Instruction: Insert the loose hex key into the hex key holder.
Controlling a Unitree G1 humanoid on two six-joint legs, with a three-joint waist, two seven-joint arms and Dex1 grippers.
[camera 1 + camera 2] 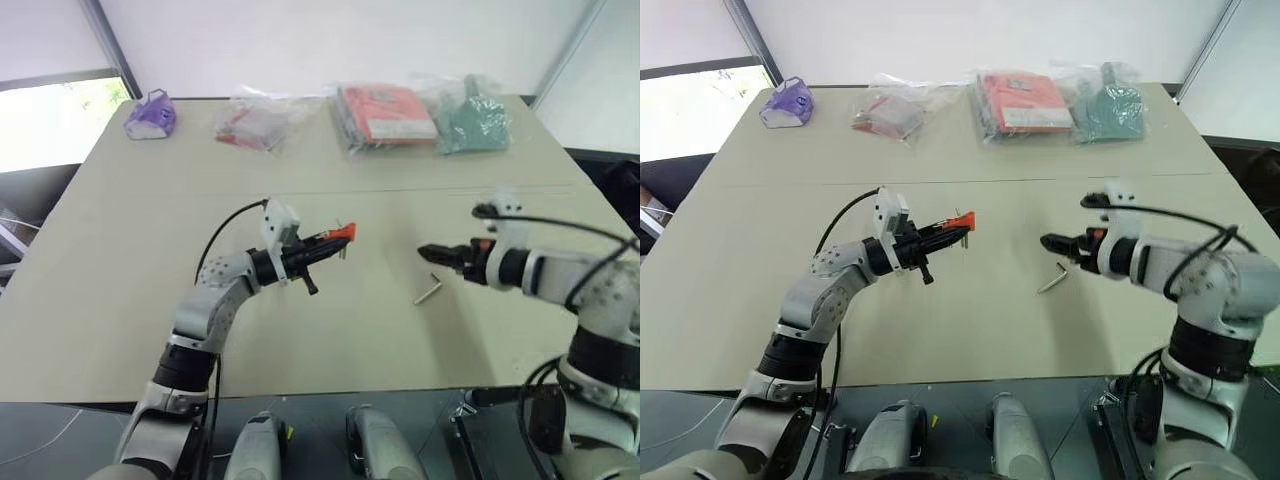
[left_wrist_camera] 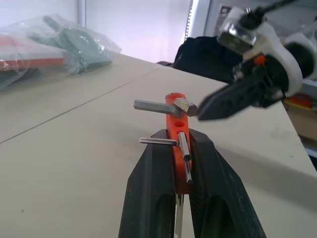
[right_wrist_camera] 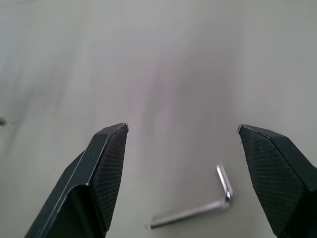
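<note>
Hovering right tool (image 3: 181,148) above loose hex key (image 3: 198,210)

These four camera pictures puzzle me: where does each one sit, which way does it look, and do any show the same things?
Left eye view: on the head, looking down over the table; both arms show, the left gripper clamping the hex key holder.
Right eye view: beside it, same scene; the loose hex key lies on the table.
Left wrist view: along its fingers gripping the holder; the right gripper shows beyond.
Right wrist view: down between open fingers at the loose key.
Shared: holder, loose key.
</note>
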